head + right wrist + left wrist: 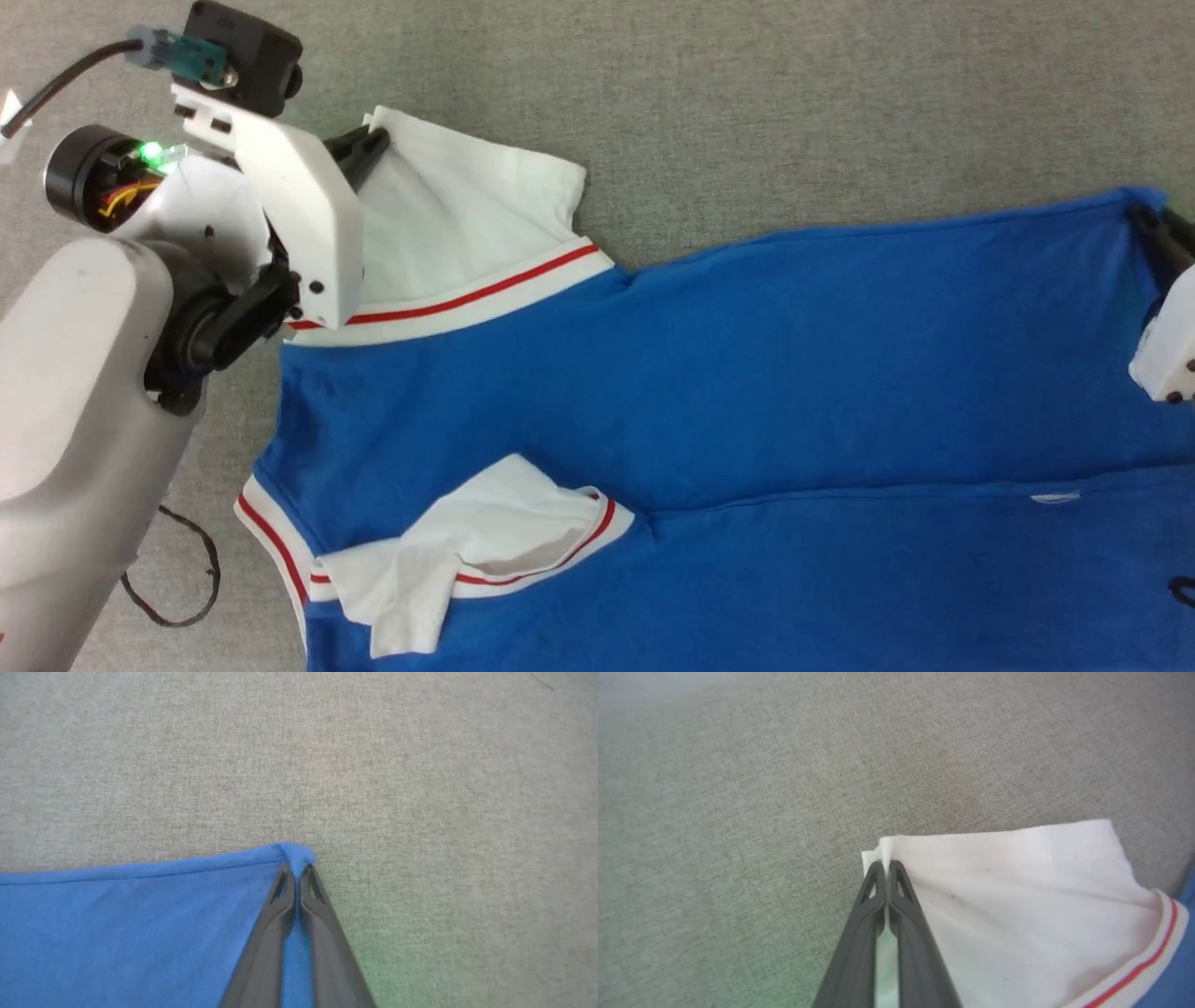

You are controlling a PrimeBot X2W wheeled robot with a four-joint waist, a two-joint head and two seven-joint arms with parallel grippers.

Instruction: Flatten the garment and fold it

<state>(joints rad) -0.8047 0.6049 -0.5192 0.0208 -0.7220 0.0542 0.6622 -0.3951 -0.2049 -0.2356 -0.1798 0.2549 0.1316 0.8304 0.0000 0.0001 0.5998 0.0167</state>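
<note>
Royal-blue cloth with white short sleeves, the jersey T-shirt [747,373] lay spread sideways across the grey woven surface [794,93], with its collar end toward the robot's left and its hem end toward the right.

The head view took in only part of the spread. The far sleeve [467,215] was drawn out flat beyond its red-striped band. The near sleeve [467,541] was crumpled and folded back onto the blue body. A long crease ran across the lower part, with a small white tag [1055,497] on it.

The wrist views gave the grips up close. In the left wrist view, the left hand [887,868] had its two dark fingers pressed together on the outer corner of the far sleeve, a sliver of white cloth standing up between the tips. In the right wrist view, the right hand [295,870] was clamped on the far blue corner at the hem, the fabric bunched into a small nub over its tips.

The surface was a plain grey weave, tinged green near each hand. A loose black cord [187,579] lay on it beside the left forearm [75,392].
</note>
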